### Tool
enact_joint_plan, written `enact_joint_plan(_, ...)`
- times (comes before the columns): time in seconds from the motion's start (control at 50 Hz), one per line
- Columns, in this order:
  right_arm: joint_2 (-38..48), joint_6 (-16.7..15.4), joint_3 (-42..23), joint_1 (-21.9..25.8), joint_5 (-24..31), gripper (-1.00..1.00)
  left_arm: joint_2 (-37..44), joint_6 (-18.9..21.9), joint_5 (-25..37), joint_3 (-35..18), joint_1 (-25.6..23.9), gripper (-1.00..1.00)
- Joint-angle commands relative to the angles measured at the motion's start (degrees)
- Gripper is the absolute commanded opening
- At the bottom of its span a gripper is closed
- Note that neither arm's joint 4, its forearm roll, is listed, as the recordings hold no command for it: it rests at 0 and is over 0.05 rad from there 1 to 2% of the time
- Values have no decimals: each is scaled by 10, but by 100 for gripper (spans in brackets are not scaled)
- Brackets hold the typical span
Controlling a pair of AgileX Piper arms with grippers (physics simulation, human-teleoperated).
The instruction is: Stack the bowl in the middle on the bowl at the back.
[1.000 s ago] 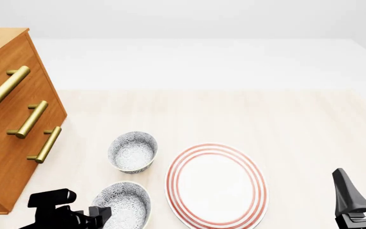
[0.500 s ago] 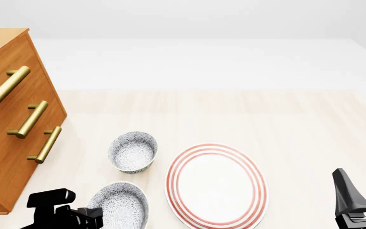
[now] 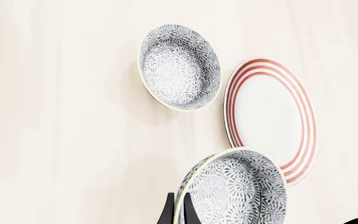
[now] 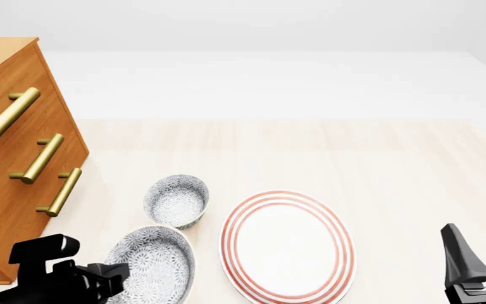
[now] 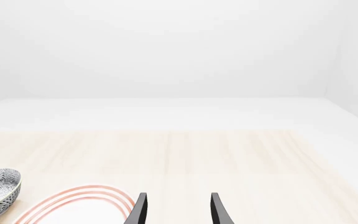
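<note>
- Pale wood-grain tabletop, smooth, matte; plain white backdrop behind its far edge.
- Small round deep bowl, white w/ dense grey floral speckle inside & out, the middle one: tilted, rim lifted off the table, near front-left corner of the front view. In left wrist view thin yellowish rim line visible.
- Left gripper, black: jaws closed onto that bowl's rim wall, one finger outside, the other mostly hidden inside. Front view shows only its black body.
- Twin speckled bowl at the back: upright on table, just beyond the held bowl, apart from it.
- Large flat white plate w/ red concentric rings: just right of both bowls; held bowl's rim overlaps plate edge in wrist view, contact can't tell.
- Orange-brown wooden drawer cabinet w/ brass bar handles: left edge, close to both bowls.
- Right gripper: black fingers parted, nothing between them, low at right front; table around it open, wide bare wood to the right & back.
</note>
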Motion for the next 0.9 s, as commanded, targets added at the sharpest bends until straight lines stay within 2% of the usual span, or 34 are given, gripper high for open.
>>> enact_joint_plan(0.02, 0, -1, 1, 1, 0, 100, -59, -37, 89, -33, -39, -100)
enact_joint_plan(0.1, 0, -1, 1, 1, 0, 100, -84, -47, 132, -58, -60, -100)
enact_joint_plan(0.12, 0, -1, 1, 1, 0, 100, -91, -43, 155, -77, -65, -100)
enact_joint_plan(0.24, 0, -2, 1, 1, 0, 100, -109, -35, 213, -115, -79, -100)
enact_joint_plan(0.36, 0, -1, 1, 2, 0, 100, -122, -21, 267, -158, -79, -100)
enact_joint_plan(0.5, 0, -2, 1, 2, 0, 100, -134, -22, 317, -204, -108, -100)
enact_joint_plan(0.9, 0, -4, 1, 3, 0, 100, -177, -44, 380, -203, -166, -100)
